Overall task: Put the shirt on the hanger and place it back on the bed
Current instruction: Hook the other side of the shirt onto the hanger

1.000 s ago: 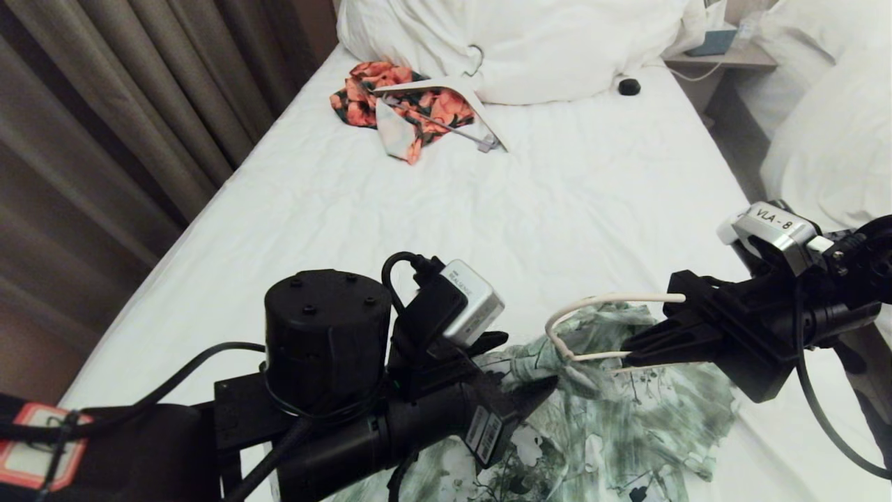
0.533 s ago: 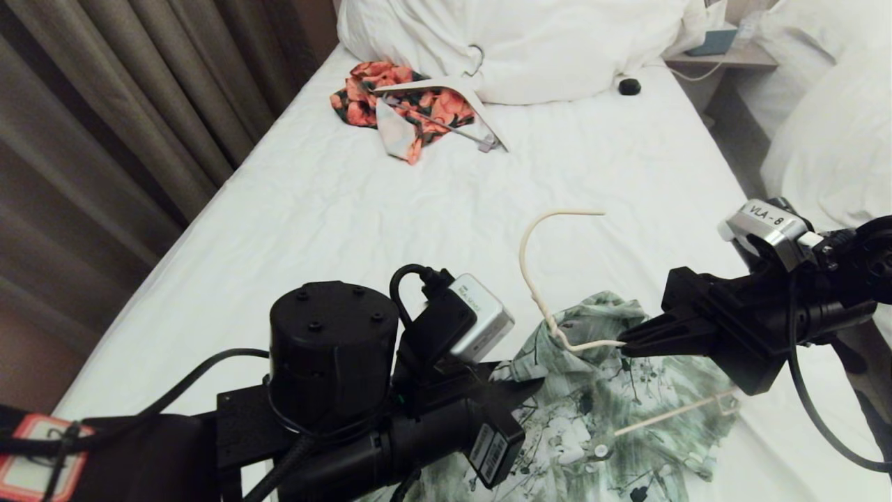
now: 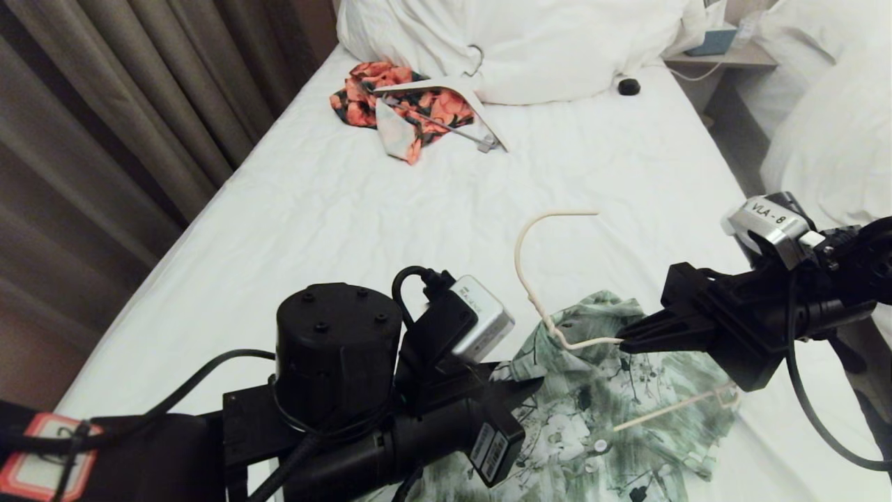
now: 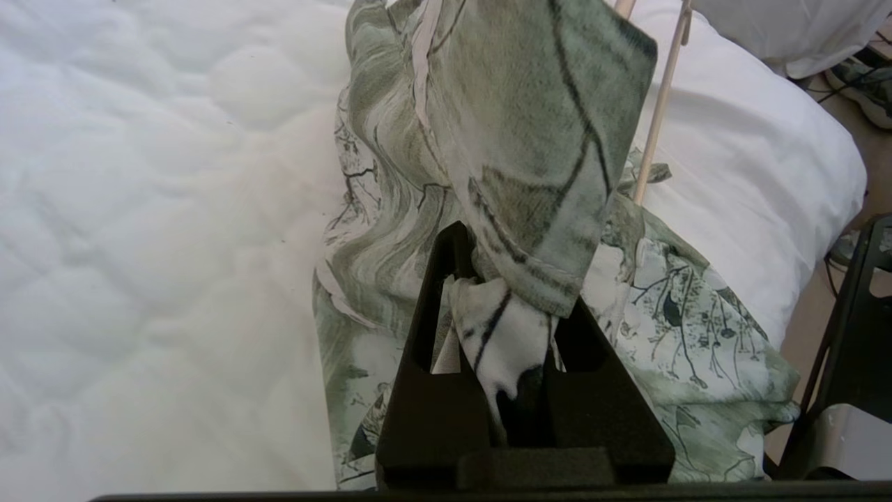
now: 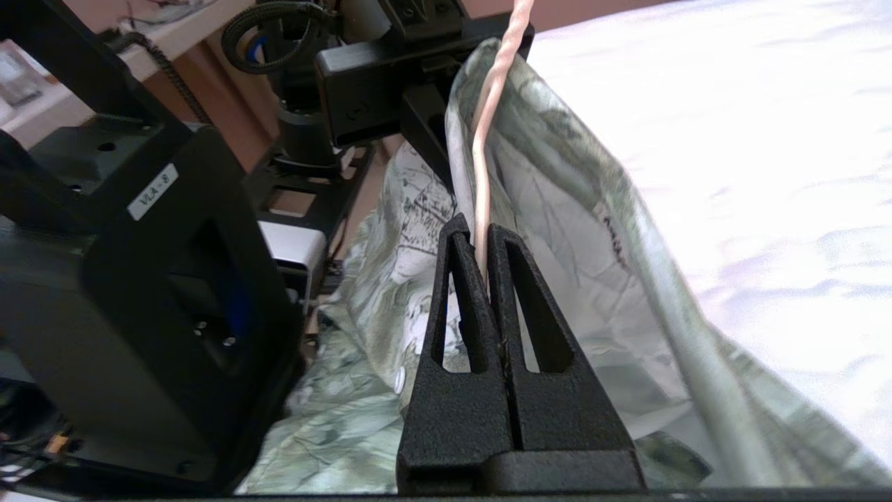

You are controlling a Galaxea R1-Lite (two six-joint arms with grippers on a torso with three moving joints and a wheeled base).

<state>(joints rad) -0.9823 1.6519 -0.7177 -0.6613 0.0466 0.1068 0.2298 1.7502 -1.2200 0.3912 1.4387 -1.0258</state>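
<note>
**Both claws gripping at the near edge of the bed**

I am pinching a fold of the shirt (image 4: 529, 139) in my left claw (image 4: 498, 307); my right claw (image 5: 481, 258) is clamping the hanger (image 3: 550, 279), whose lower wire is lying partly hidden under cloth on the bed (image 3: 418, 202).
</note>
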